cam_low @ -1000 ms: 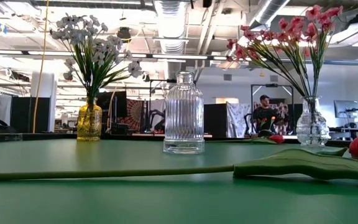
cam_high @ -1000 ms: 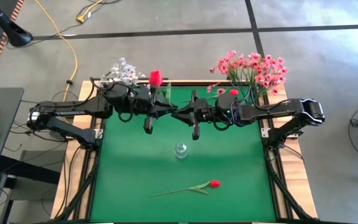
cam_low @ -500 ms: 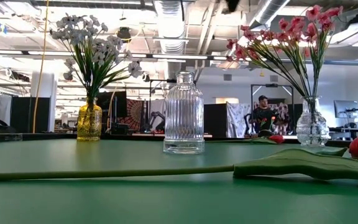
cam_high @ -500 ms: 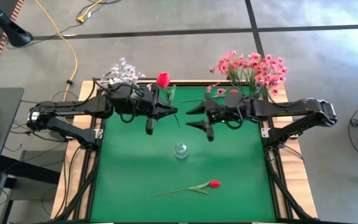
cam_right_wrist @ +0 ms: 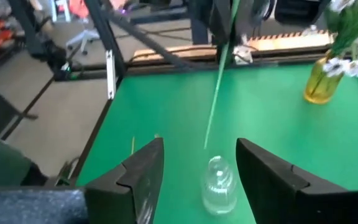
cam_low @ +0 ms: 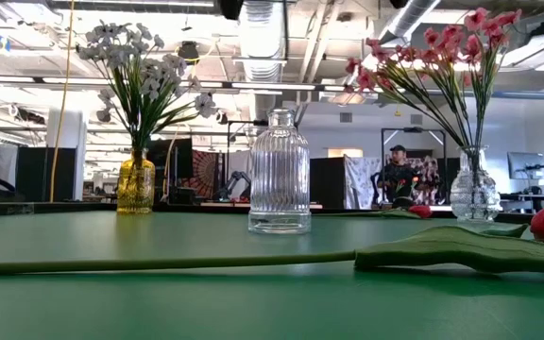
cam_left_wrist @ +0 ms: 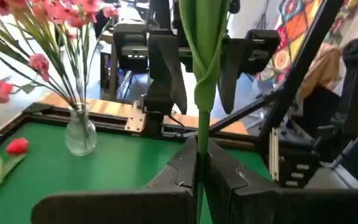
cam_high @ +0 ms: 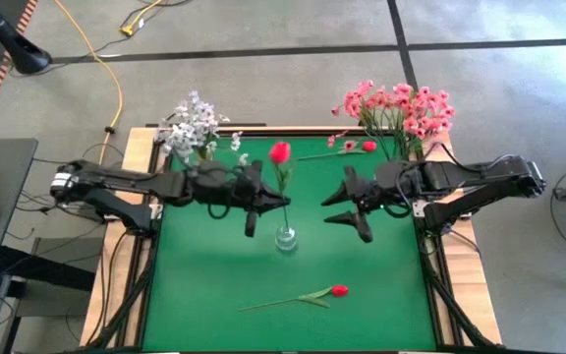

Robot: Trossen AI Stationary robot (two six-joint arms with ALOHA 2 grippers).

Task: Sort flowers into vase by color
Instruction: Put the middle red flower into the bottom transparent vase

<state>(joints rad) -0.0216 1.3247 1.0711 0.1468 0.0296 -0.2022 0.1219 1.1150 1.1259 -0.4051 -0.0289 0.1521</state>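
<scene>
Red bud (cam_high: 280, 152) clenched in left hand (cam_high: 263, 202) above clear vase (cam_high: 285, 238) — right hand (cam_high: 347, 208) released, level, alongside.

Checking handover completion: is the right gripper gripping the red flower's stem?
No. The right gripper is open and empty, while the left gripper clamps the red flower.

Ribbed clear glass vase (cam_low: 280, 172), glossy; table (cam_high: 214, 275) matt green felt, wood edge; yellow glass vase (cam_low: 136, 185).
</scene>
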